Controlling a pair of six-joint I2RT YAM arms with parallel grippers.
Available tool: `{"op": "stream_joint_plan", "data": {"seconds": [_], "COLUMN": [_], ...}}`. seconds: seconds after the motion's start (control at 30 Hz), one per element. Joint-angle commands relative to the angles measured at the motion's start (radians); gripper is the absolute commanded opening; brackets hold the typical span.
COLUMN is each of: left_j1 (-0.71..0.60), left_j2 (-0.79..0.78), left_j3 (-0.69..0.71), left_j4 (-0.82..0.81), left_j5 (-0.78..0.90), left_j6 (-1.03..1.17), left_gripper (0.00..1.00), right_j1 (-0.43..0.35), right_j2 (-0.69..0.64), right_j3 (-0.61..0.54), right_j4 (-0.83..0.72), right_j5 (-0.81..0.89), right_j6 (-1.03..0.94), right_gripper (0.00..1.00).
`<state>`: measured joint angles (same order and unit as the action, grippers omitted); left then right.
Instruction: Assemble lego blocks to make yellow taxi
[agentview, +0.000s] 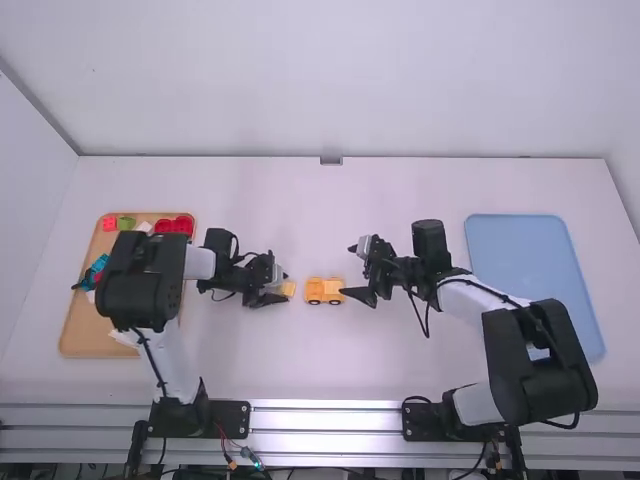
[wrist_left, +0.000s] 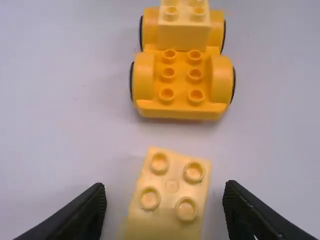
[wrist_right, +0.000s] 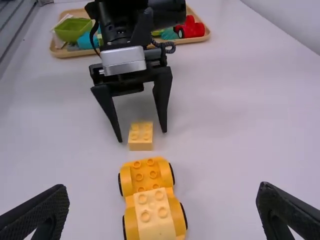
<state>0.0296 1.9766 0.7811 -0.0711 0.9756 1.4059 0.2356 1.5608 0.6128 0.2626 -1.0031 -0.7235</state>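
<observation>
Clock: set on the high view, centred on the wheeled base, with 12 pointing away from the robot.
Wheeled base: orange-yellow plastic, studded, with four black-edged wheels (agentview: 324, 291); it stands upright on the white table (agentview: 300, 370).
Mounted block: pale-yellow studded plastic brick (wrist_left: 183, 30); it sits on the base's 3 o'clock end.
Loose block: pale-yellow plastic, four round studs on top (wrist_left: 171, 186); it is at 9 o'clock, near the base but apart from it; it sits slightly askew to the base.
Left hand: black, two fingers (agentview: 283, 288); it is at 9 o'clock, fingers wide, one on each side of the loose block, with a gap at both sides.
Right hand: black, two fingers (agentview: 347, 270); it is near 2 o'clock, just beside the base; fingers wide, nothing between them.
Tray: tan, shallow, round-cornered (agentview: 78, 335); it is at 9 o'clock, well apart, and carries red (agentview: 173, 226), green (agentview: 126, 223) and teal pieces (agentview: 97, 268).
Panel: light blue, flat, round-cornered (agentview: 520, 250); it is at 3 o'clock, well apart, partly behind the right arm.
</observation>
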Motion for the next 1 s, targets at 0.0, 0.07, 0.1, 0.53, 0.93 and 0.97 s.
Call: {"op": "stream_joint_plan", "data": {"seconds": [0.0, 0.07, 0.1, 0.53, 0.93, 0.97], "left_j1": [0.010, 0.008, 0.008, -0.002, -0.099, -0.107], "left_j2": [0.010, 0.010, 0.010, 0.008, -0.187, -0.196], "left_j3": [-0.034, -0.050, -0.057, -0.076, -0.127, -0.132], "left_j4": [0.018, 0.051, 0.062, 0.143, 0.203, 0.217], "left_j5": [0.037, 0.034, 0.037, 0.116, 0.066, 0.052], "left_j6": [0.003, -0.007, -0.004, -0.004, -0.237, -0.261], "left_gripper": [0.56, 0.49, 0.46, 0.24, 0.15, 0.15], "right_j1": [0.000, 0.000, -0.001, -0.001, 0.017, 0.022], "right_j2": [0.005, 0.005, 0.005, 0.005, 0.179, 0.192], "right_j3": [-0.005, -0.005, -0.005, -0.030, -0.034, -0.034], "right_j4": [0.008, 0.013, 0.014, 0.010, 0.072, 0.086], "right_j5": [-0.036, -0.042, -0.045, -0.043, -0.053, -0.052], "right_j6": [0.002, 0.002, 0.002, -0.059, -0.183, -0.185], "right_gripper": [0.98, 0.99, 0.99, 0.99, 0.99, 0.99]}}
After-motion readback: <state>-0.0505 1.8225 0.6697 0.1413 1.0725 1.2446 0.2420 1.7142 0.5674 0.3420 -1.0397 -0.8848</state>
